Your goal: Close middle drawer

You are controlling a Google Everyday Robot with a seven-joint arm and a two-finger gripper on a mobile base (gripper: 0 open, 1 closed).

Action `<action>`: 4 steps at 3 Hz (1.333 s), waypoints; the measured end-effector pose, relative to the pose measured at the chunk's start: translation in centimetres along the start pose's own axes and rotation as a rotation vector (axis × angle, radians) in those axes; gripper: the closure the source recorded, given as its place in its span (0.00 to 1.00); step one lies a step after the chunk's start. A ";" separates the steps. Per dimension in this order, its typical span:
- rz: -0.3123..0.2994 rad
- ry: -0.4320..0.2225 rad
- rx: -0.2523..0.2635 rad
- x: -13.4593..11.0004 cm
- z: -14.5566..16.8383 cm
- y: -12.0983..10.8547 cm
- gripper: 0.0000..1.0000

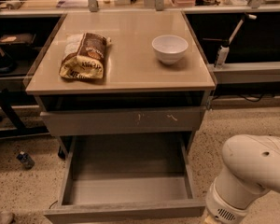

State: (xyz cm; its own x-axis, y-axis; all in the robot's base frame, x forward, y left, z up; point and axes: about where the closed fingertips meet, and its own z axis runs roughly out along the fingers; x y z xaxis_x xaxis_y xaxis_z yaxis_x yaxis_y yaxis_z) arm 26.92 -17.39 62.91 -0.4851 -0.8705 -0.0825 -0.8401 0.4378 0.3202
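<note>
The middle drawer is pulled far out at the bottom of the grey cabinet. Its wide shallow inside is bare and its plain front panel lies near the lower frame edge. My gripper is at the bottom right, at the end of the white arm. It sits just right of the drawer's front right corner and is mostly cut off by the frame edge.
Above the open drawer is a grey drawer front with white scratch marks. A brown snack bag and a white bowl sit on the cabinet top. Shelving and cables flank the cabinet. A small bottle lies on the speckled floor at the left.
</note>
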 end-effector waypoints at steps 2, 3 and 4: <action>0.046 0.011 -0.055 0.1 5.0 0.1 1.00; 0.109 -0.012 -0.113 -0.8 11.8 -1.4 1.00; 0.158 -0.034 -0.154 -2.0 16.1 -2.7 1.00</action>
State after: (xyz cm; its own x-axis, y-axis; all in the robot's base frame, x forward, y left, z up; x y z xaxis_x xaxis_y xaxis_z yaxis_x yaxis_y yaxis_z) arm 26.27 -13.25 46.99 -0.6182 -0.7844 -0.0509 -0.7071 0.5266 0.4720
